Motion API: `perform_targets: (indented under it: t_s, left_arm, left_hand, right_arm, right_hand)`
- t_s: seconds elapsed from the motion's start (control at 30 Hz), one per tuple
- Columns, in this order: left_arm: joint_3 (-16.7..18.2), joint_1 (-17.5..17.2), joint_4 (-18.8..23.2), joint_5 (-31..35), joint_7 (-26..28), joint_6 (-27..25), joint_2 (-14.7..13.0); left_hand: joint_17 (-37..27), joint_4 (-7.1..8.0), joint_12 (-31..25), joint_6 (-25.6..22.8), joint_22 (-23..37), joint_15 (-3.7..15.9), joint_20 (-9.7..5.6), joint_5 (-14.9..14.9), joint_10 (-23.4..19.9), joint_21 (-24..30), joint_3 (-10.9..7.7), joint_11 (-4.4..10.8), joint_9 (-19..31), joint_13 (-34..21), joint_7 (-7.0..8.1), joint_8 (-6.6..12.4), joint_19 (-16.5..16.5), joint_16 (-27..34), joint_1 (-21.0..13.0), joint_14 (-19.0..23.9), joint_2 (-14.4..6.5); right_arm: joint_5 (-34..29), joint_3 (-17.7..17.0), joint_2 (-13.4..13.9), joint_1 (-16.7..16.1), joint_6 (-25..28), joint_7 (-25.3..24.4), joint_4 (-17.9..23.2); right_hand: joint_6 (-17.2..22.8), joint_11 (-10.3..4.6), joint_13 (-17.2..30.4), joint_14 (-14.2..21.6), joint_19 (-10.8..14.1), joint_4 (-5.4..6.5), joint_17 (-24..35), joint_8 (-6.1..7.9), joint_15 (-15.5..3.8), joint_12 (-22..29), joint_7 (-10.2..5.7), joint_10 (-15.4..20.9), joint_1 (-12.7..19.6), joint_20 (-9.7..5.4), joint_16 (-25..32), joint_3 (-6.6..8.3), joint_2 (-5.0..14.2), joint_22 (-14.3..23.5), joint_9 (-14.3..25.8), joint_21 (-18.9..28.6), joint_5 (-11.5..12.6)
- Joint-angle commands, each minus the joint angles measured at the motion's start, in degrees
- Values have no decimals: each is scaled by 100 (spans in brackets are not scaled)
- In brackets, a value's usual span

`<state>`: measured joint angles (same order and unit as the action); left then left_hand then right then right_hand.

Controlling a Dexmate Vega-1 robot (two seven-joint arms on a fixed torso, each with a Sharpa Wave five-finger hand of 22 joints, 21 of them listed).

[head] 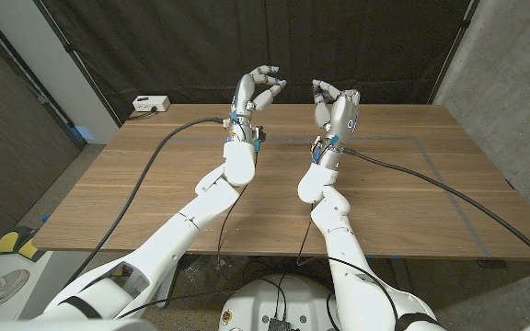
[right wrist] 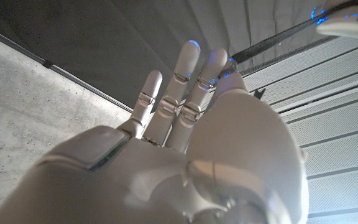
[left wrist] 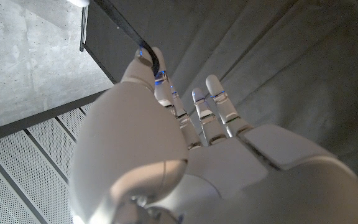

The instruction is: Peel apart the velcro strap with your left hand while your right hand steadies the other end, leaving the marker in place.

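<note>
A thin dark strap (left wrist: 120, 22) is seen in the left wrist view, running from the fingertips of the left hand (left wrist: 166, 143) to the picture's edge, where it is cut off. The same strap (right wrist: 272, 42) is seen in the right wrist view, stretched between the fingertips of the right hand (right wrist: 197, 143) and the opposite fingertips. In the head view, both hands (head: 258, 92) (head: 336, 106) are raised above the wooden table (head: 155, 184), fingers curled; the strap between them cannot be made out. A white box (head: 150, 104) lies on the table's far edge, beyond the left hand.

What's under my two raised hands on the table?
Bare table wood shows around the left hand and right hand holding the velcro strap; the patch directly beneath them is hidden.
</note>
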<state>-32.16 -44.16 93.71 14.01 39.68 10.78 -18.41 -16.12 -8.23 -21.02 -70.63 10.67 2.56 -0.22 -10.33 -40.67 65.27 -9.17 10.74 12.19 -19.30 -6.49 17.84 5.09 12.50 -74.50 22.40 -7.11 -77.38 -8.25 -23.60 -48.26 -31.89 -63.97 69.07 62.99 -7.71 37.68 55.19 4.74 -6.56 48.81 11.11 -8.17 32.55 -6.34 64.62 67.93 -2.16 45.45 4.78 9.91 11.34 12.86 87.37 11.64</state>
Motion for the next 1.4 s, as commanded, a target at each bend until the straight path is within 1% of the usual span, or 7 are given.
perform_targets:
  t_s: [0.03, 0.33, 0.4, 0.5, 0.6, 0.97, 1.4]
  left_arm:
    - [54, -166, 280, -2, -75, -203, -125]
    - [208, -317, 272, -275, -120, 18, -193]
    - [251, -362, 274, -374, -206, 116, -261]
    - [316, -427, 275, -447, -273, 226, -351]
    - [392, -501, 280, -537, -357, 380, -454]
    - [716, -611, -215, -1452, -1159, 1753, -724]
    - [1094, -653, -696, -2618, -2312, 2483, -963]
  left_hand:
    - [-51, 110, 2, -117, 5, 915, 16, 26, -8, 77, -243, 150, 613, -33, 6, 14, 13, -12, 146, -16, -100]
    - [-112, 263, 136, -24, -7, 893, 228, 5, 273, 102, -220, 135, 489, 7, 210, -100, -31, 18, 499, 29, -46]
    - [-115, 291, 248, 116, -10, 849, 269, -11, 372, 80, -177, 132, 378, 70, 416, -201, -120, 21, 638, -12, 66]
    - [-110, 379, 702, 1379, -6, 576, 385, -108, 927, -26, 14, 131, 124, 230, 850, -669, -471, -22, 1073, -375, 397]
    - [-39, 466, 989, 3111, -21, 349, 518, -256, 1609, -230, 198, 53, -16, 291, 1293, -780, -858, -77, 1452, -786, 613]
    - [184, 1261, 1034, 5799, -30, -335, 829, -340, 3064, -1048, 783, -466, -80, 517, 1709, -801, -1923, -140, 3058, -1868, 616]
    - [287, 1606, 1012, 5957, -28, -410, 869, -381, 3407, -1272, 1038, -510, -108, 663, 1844, -705, -2086, -125, 3738, -2070, 584]
  right_arm:
    - [202, 56, 26, -29, -132, -3, 19]
    - [39, 261, 17, -106, 183, -3, 125]
    - [13, 338, 28, -134, 287, -3, 166]
    - [19, 460, 58, -164, 424, -3, 212]
    - [49, 597, 98, -188, 598, -3, 248]
    - [150, 1015, 172, -210, 1285, -3, 286]
    - [-271, 1275, 209, -245, 2385, -3, 459]
  right_hand:
    - [73, 10, -32, -22, -3, 9, 6, 60, -507, 32, -20, 143, -9, -369, 30, 84, -24, 15, 22, 51, -35]
    - [223, 1, -137, 75, 132, -30, 61, 74, -508, 30, -10, 308, -10, -476, 144, 91, -105, -50, -2, -6, -32]
    - [238, 18, -151, 80, 138, -35, 68, 71, -508, 31, 8, 337, -5, -473, 157, 94, -107, -55, -8, -16, -27]
    - [245, 8, -137, 65, 139, -37, 58, 65, -508, 38, 6, 337, -5, -482, 151, 97, -107, -58, -13, -28, -22]
    - [256, -2, -144, 74, 140, -41, 77, 57, -507, 36, -3, 351, -2, -490, 177, 101, -108, -61, -20, -42, -14]
    - [297, -47, -113, 42, 148, -25, 72, 37, -509, 57, -48, 378, -35, -487, 198, 102, -102, -58, -41, -72, 6]
    - [334, -115, -116, -42, 79, -4, -5, 25, -511, 52, -125, 382, -95, -487, 142, 90, -114, -74, -57, -155, 29]
